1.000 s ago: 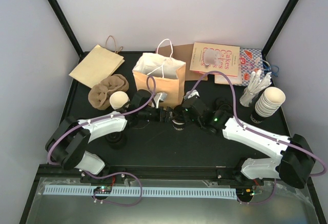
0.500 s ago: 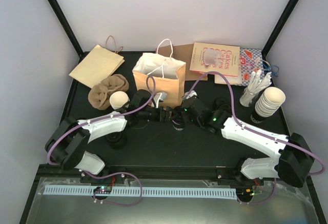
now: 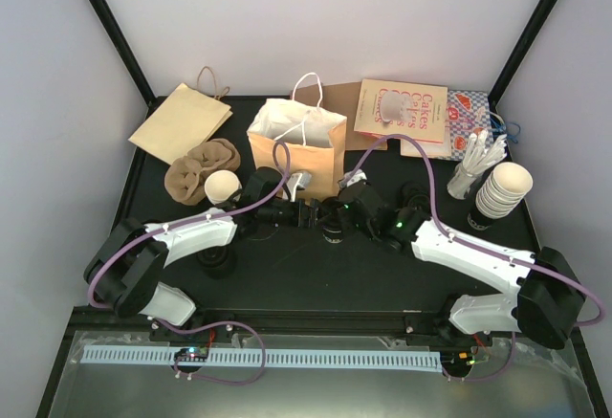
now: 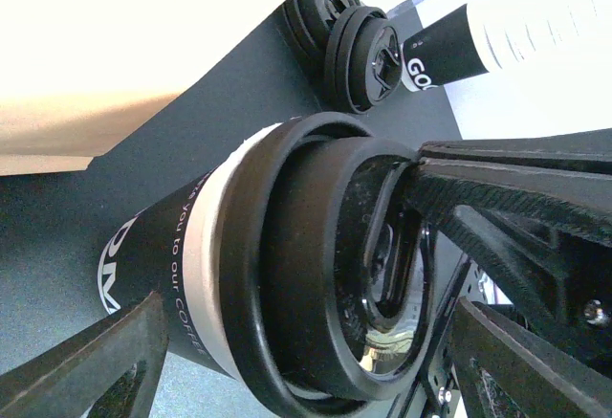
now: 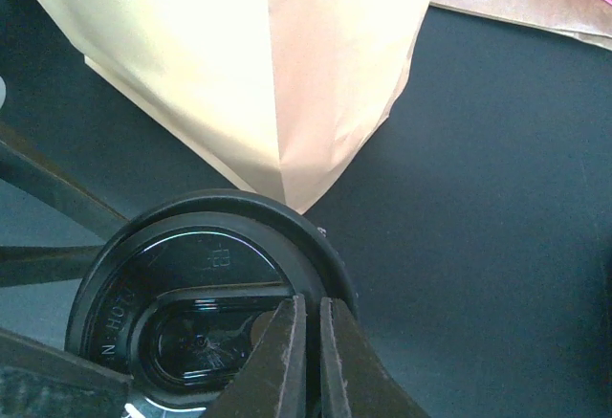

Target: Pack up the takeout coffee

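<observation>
the left pincer [image 4: 316, 365] stands spread either side of the takeout coffee cup [image 4: 167, 260]; the right pincer [image 5: 311, 337], pressed together, rests its tips on the black lid [image 5: 206, 222], just beside the paper bag [image 5: 287, 55].

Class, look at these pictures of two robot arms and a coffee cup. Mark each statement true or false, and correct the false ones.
1. The cup has a black lid on it. True.
2. The right gripper is wide open. False: its fingers are shut together, on top of the lid.
3. The cup is inside the paper bag. False: it stands on the table in front of the bag.
4. The paper bag stands upright with its top open. True.
5. The left gripper has a finger on either side of the cup. True.
</observation>
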